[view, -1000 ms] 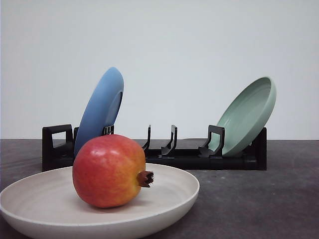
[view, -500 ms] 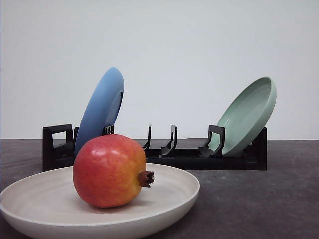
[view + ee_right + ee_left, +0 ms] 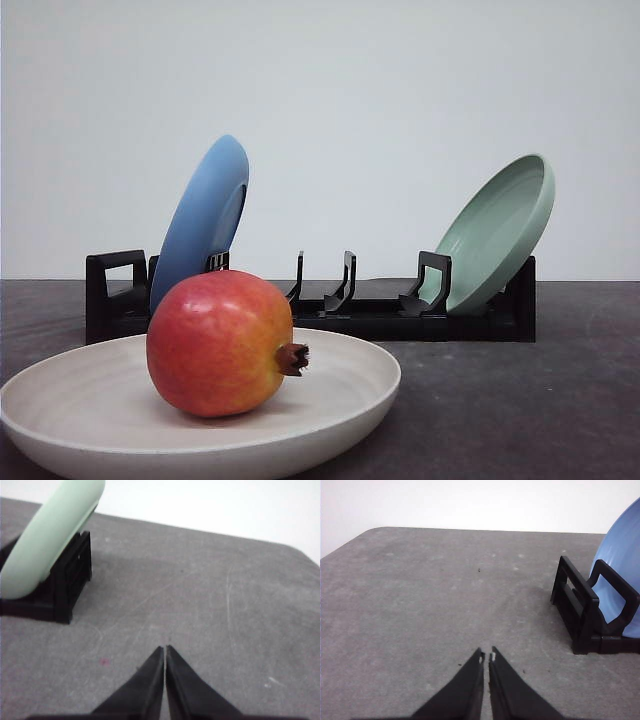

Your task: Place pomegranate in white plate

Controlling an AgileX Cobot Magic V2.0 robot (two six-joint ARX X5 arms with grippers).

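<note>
Pomegranate (image 3: 220, 343) rests inside the white plate (image 3: 352, 392) on its side, crown nub pointing right; the raised rim should check any roll, so placement appears complete. Left jaws (image 3: 486, 656) are pressed together, empty, low over bare surface (image 3: 420, 605), with the black rack (image 3: 580, 610) and blue plate (image 3: 622, 580) ahead to one side. Right jaws (image 3: 165, 650) are likewise closed and empty, the pale green plate (image 3: 47, 540) ahead.

Plain white wall (image 3: 400, 90) behind dark grey table (image 3: 520, 400), even light
</note>
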